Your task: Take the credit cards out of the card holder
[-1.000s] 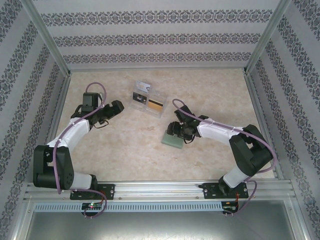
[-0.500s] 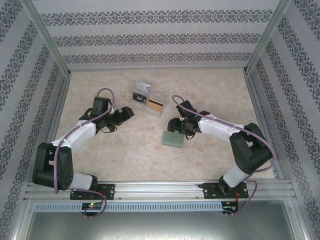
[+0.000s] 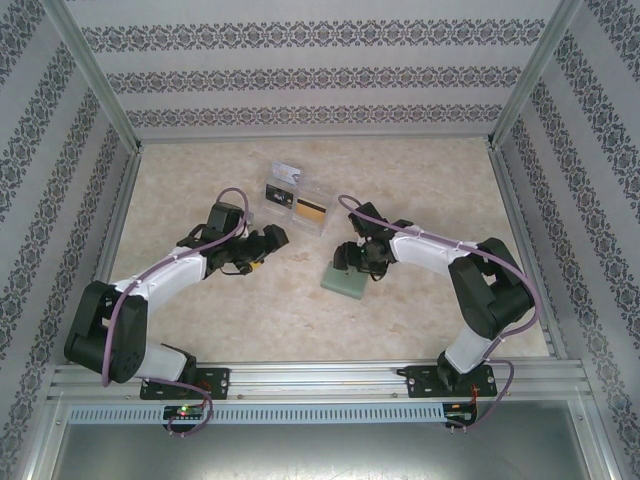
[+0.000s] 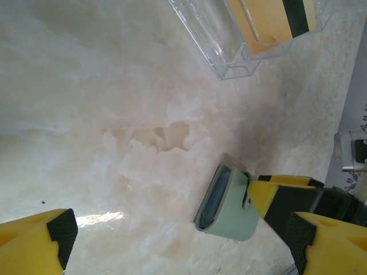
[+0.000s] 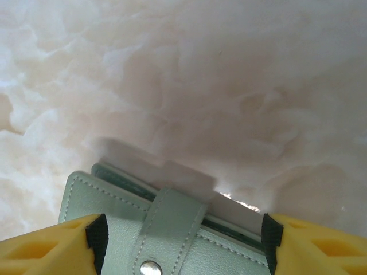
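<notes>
Nearest the arm bases, the card holder (image 3: 342,283) is found on the table (image 3: 250,300), a little right of the middle. It is closed like a book. Its small tab (image 5: 166,229) is laid over the top panel, with the round snap (image 5: 151,266) done up. The right gripper (image 5: 183,229) is placed over the holder's far part, one yellow finger on each side of the tab. The holder reaches out past the pads, under the open fingers, so it is taken not to be held. No card is seen poking out, though a thin pale edge is seen between the panels, and what it is cannot be told. A bit farther back and to the left, the left gripper (image 4: 180,232) is spread wide apart above the bare table, with nothing in it, and is pointed toward the holder. Farther back again, a clear box (image 4: 209,43) is seen. A gold card (image 4: 269,17) with a dark stripe and a dark card (image 3: 273,193) are laid in it, and a pale card (image 3: 287,173) is seen at its far end. Whether more cards are hidden inside the holder cannot be told. From this, the job is judged to be near its start: the snap is yet to be undone, the holder opened, and any cards pulled out.
</notes>
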{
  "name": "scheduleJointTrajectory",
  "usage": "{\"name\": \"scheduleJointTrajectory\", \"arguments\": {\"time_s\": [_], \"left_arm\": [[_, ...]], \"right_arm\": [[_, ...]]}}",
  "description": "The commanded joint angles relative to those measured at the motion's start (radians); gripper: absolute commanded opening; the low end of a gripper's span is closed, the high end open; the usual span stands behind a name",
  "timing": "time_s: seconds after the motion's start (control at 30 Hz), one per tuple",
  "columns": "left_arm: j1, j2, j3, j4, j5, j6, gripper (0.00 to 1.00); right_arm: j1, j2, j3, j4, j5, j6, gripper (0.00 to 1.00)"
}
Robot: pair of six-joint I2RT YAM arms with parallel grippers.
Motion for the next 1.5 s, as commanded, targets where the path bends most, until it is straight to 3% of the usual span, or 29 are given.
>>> {"name": "scheduleJointTrajectory", "arguments": {"time_s": [0.0, 0.27, 0.67, 0.93, 1.1, 1.47], "left_arm": [[-0.023, 0.023, -0.013, 0.038, 0.026, -0.039, 0.96], [-0.074, 0.04, -0.101, 0.153, 0.067, -0.136, 0.9], [-0.178, 0.044, -0.183, 0.243, 0.092, -0.233, 0.68], [-0.233, 0.121, -0.179, 0.327, 0.106, -0.275, 0.5], [-0.239, 0.155, -0.162, 0.348, 0.112, -0.277, 0.48], [-0.239, 0.244, -0.132, 0.49, 0.183, -0.27, 0.54]], "right_arm": [[0.038, -0.035, -0.02, -0.023, -0.075, 0.054, 0.72], [0.122, -0.054, -0.071, 0.13, -0.208, 0.221, 0.69], [0.14, -0.07, -0.112, 0.125, -0.134, 0.231, 0.52], [0.147, -0.069, -0.132, 0.118, -0.137, 0.226, 0.34], [0.148, -0.035, -0.143, 0.194, -0.193, 0.26, 0.29], [0.141, -0.01, -0.161, 0.246, -0.191, 0.286, 0.31]]}}
